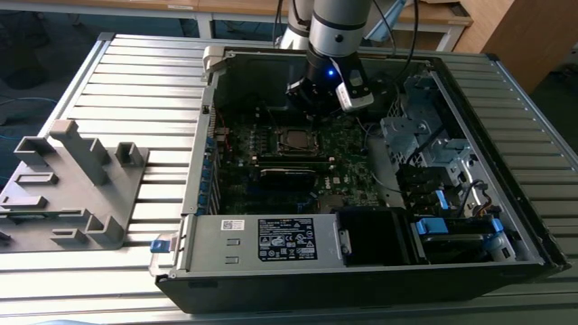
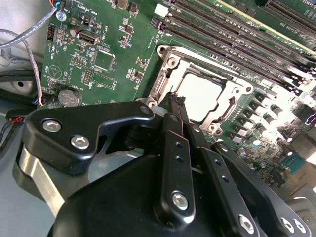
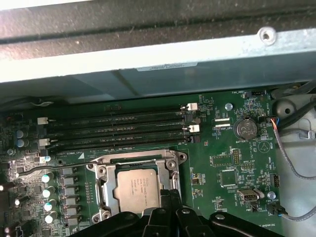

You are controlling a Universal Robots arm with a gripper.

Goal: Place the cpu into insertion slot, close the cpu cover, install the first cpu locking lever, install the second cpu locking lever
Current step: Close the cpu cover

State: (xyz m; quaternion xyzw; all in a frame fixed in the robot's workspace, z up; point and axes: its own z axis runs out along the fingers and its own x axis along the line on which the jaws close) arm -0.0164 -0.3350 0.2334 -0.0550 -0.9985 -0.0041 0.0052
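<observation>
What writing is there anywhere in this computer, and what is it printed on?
On the power supply label: white print, too small to read.
On the cpu: faint lines of print on its metal top, not legible.
On the motherboard: white markings beside the parts, mostly too small to read, but "DELL" can be read.
On the sticker on the case wall: blurred, unreadable.
No text but "DELL" can be quoted with confidence.

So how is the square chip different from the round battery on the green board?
The cpu is square, pale grey and ringed by the cpu cover; the battery is round, darker and sits apart from it. The cpu looks bigger than the battery. Both are flat and metallic.
</observation>
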